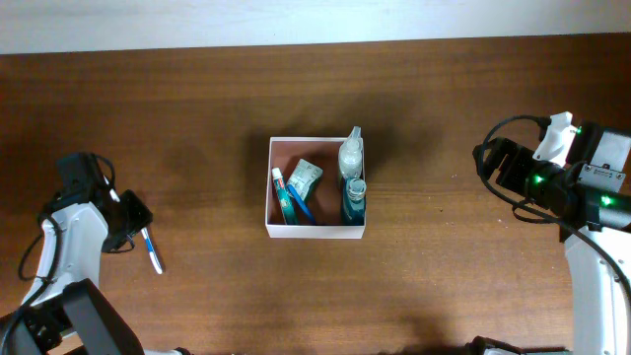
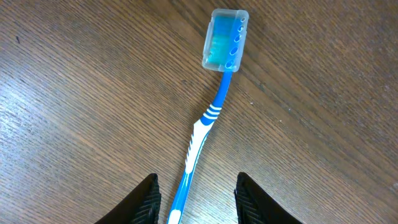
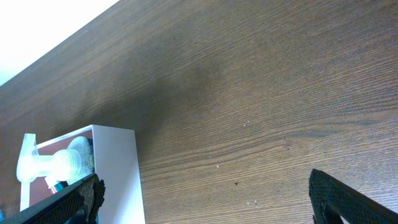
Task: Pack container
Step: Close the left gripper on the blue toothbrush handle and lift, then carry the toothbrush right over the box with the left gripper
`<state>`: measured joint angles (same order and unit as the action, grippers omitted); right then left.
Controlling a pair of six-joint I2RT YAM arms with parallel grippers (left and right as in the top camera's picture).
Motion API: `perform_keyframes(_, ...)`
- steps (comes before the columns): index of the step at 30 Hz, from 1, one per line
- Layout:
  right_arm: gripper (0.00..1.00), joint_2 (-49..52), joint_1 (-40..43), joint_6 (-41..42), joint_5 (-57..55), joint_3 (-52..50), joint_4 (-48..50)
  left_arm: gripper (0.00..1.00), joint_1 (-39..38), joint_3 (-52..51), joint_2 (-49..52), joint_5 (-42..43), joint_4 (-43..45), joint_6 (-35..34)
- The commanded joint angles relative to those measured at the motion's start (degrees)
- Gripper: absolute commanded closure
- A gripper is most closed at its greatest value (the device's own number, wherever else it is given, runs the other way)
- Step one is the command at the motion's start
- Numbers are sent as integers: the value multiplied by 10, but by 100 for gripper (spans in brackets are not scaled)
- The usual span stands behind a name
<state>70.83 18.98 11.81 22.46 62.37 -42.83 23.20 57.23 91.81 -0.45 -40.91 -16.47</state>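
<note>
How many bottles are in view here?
2, both in the container along its right wall: a clear spray bottle at the far corner, a teal bottle just nearer. Others could be hidden underneath.

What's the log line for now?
left gripper open astride blue plastic toothbrush | right gripper open, empty | square white container holds toiletries

My robot bench: a lab-style test setup.

My left arm [image 1: 74, 232] and right arm [image 1: 577, 187] stand at opposite ends of a dark wood-grain table [image 1: 197, 108], with loose black cables [image 1: 503, 126] and a green status light [image 1: 537, 180] on show. A plain white strip [image 1: 296, 20] runs along the far edge. The only household things are toiletries in a white container [image 1: 315, 234] and a capped toothbrush [image 2: 205, 124] lying on the wood.
</note>
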Motion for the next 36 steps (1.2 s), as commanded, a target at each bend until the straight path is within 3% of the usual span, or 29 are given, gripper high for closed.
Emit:
perform_keyframes(1,1,0,2,-2,-5,10,2,60,-2,8,24,-9,2,12)
perform_keyframes(7,2,0,2,-2,-5,10,2,60,-2,8,89,-8,2,12)
perform_keyframes(13,2,0,2,-2,-5,10,2,70,-2,8,124,-8,6,12)
perform_keyframes(18,2,0,2,-2,-5,10,2,99,-2,8,124,-4,9,12)
perform_keyframes(23,2,0,2,-2,-5,10,2,100,-2,21,123,14,8,12)
perform_keyframes(28,2,0,2,-2,-5,10,2,100,-12,99,109,56,-75,12)
perform_keyframes(36,2,0,2,-2,-5,10,2,99,-157,172,22,57,-114,11)
